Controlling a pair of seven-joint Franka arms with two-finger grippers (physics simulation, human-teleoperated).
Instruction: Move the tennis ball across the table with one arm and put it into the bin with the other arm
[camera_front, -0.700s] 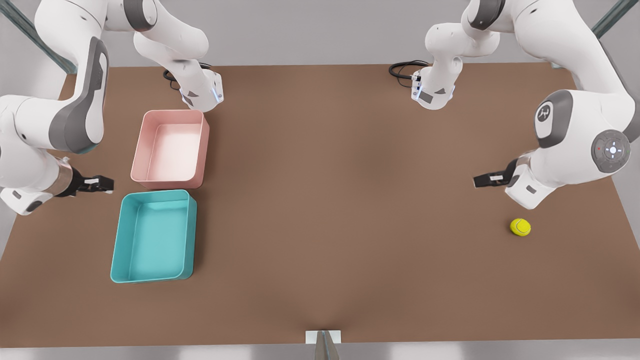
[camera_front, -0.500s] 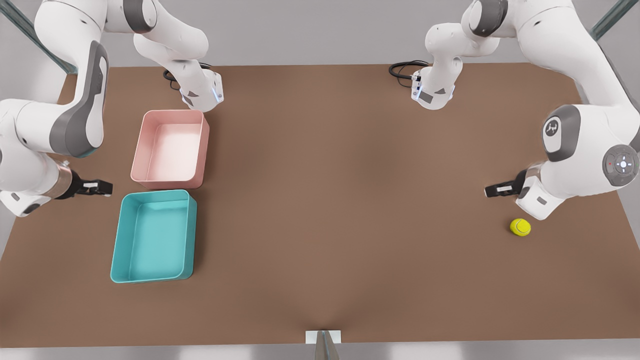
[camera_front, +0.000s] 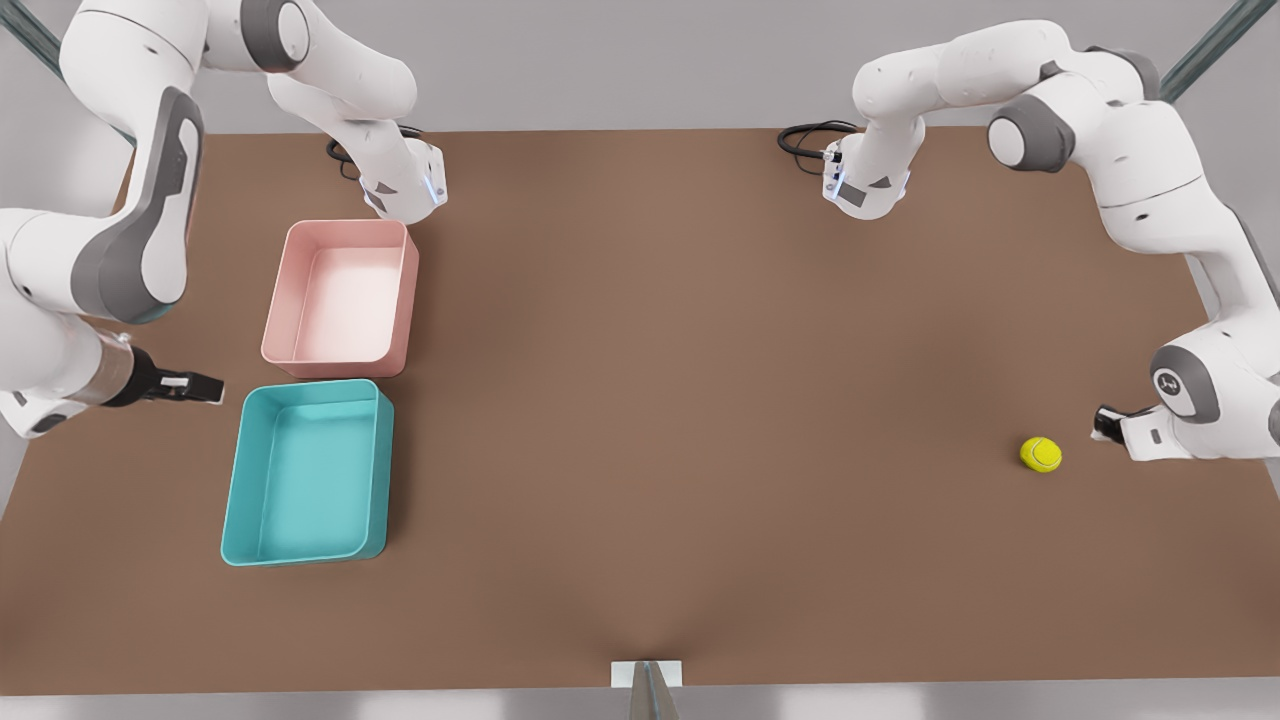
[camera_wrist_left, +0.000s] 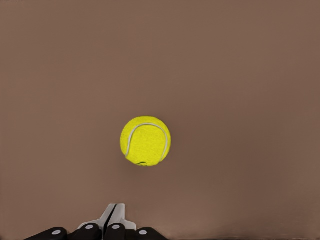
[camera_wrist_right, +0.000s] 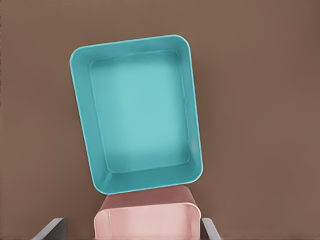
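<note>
The left gripper (camera_front: 1100, 424), fingers pressed together, sits near the tennis ball (camera_front: 1040, 454). The right gripper (camera_front: 205, 388), spread wide and empty, waits beside the teal bin (camera_front: 236, 478).

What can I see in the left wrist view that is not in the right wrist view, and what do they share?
Left wrist view alone: the tennis ball with its pale seam, lying loose on the table ahead of the left gripper, whose fingers are pressed together. Right wrist view alone: the teal bin, with nothing inside, the pink tray beside it, and the right gripper's spread fingers at the picture's corners. Both share the brown table.
</note>
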